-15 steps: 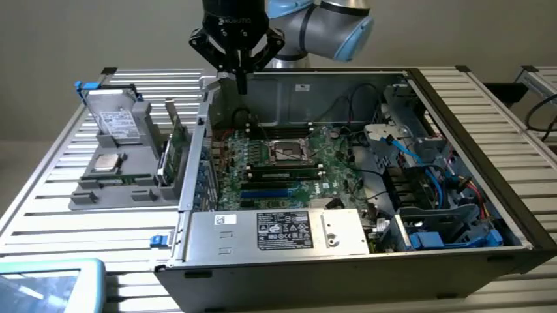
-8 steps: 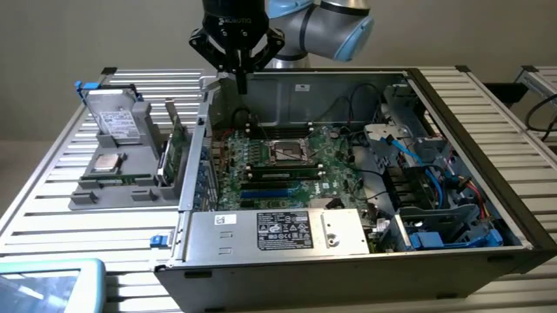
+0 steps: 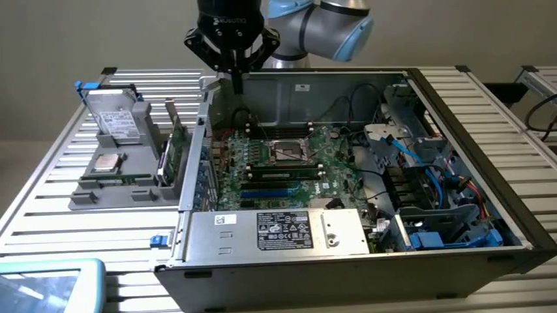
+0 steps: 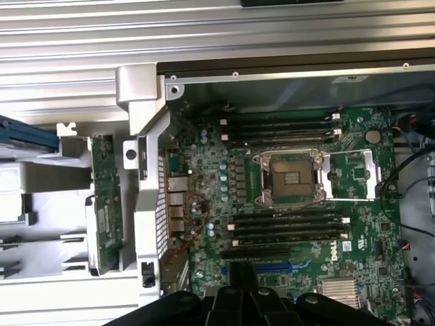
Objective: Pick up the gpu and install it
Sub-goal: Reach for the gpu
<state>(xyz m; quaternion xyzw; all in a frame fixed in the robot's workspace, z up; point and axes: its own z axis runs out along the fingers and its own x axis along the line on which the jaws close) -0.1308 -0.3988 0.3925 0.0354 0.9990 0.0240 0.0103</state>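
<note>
The gpu (image 3: 177, 142) is a thin green card standing on edge in the grey holder (image 3: 96, 192), just outside the open computer case's wall on the exterior view's left. From the wrist view the gpu (image 4: 105, 204) appears edge-on in its slot. My gripper (image 3: 236, 86) hangs shut and empty above the case's left part, over the motherboard (image 3: 287, 166), to the exterior view's right of the card and higher than it. Its dark fingers (image 4: 241, 275) are pressed together above the board near its memory slots.
The holder also carries a silver hard drive (image 3: 116, 124) and a processor chip (image 3: 106, 163). A silver power supply (image 3: 278, 231) fills the case's near side, with blue cables and drive bays (image 3: 435, 195) to the exterior view's right. A pale tablet-like object (image 3: 48, 287) lies at the near corner.
</note>
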